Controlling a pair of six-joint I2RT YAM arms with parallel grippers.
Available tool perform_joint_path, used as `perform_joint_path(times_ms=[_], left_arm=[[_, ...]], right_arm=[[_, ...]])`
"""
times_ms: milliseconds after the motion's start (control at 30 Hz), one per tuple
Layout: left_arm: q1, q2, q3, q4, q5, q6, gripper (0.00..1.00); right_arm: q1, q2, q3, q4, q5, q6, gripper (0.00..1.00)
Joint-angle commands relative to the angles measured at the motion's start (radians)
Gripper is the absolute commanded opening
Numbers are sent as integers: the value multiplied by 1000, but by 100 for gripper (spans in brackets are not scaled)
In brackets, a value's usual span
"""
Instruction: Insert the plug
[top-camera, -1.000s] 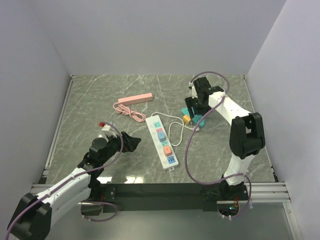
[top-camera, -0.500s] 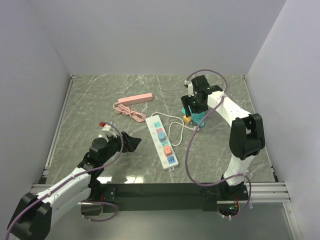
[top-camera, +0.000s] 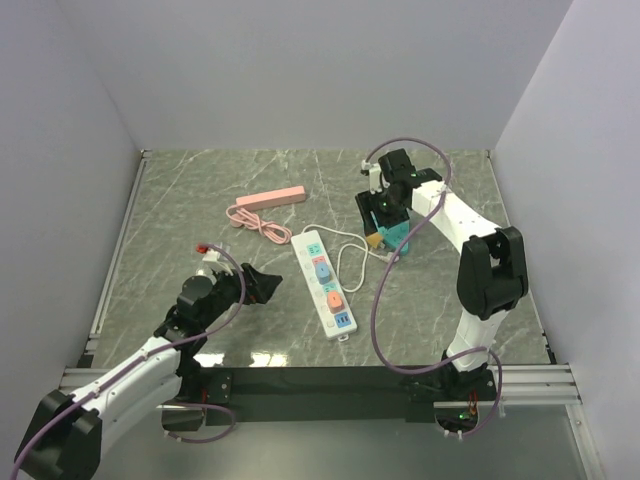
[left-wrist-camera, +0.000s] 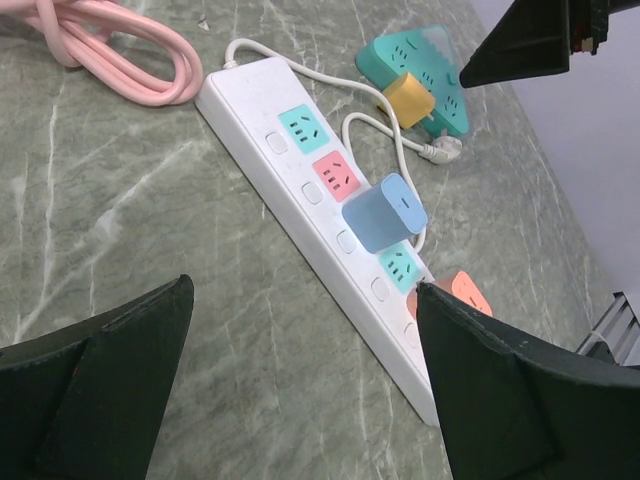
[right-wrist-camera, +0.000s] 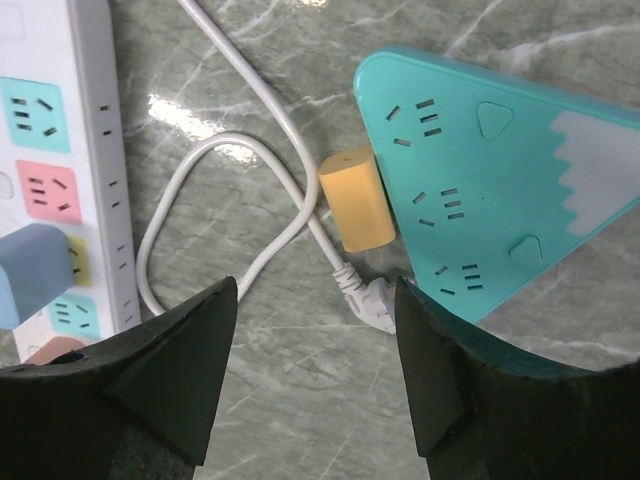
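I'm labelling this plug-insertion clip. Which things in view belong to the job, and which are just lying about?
Probably part of the job: right gripper, open above the yellow plug; teal socket block touching it; white cord's loose plug; white power strip.

Just lying about: pink strip with coiled cord; blue adapter and orange adapter, already seated in the white strip.

Right wrist view: white strip (right-wrist-camera: 95, 120) cut at left edge, teal socket block (right-wrist-camera: 500, 190) at right. Left wrist: orange plug (left-wrist-camera: 464, 290) half behind left tool (left-wrist-camera: 302, 285), pink cable (left-wrist-camera: 120, 40) clipped
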Motion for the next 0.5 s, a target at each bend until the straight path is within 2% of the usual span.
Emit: perform_joint_path(times_ms=[0, 200, 467], left_arm=[[6, -36, -3, 13, 4, 12, 99], [6, -1, 11, 22, 19, 13, 99], [6, 10, 5, 45, 33, 7, 99]], right_arm=[[1, -43, -7, -9, 41, 7, 71], [-39, -101, -48, 32, 134, 7, 73], [-97, -20, -44, 123, 132, -6, 75]])
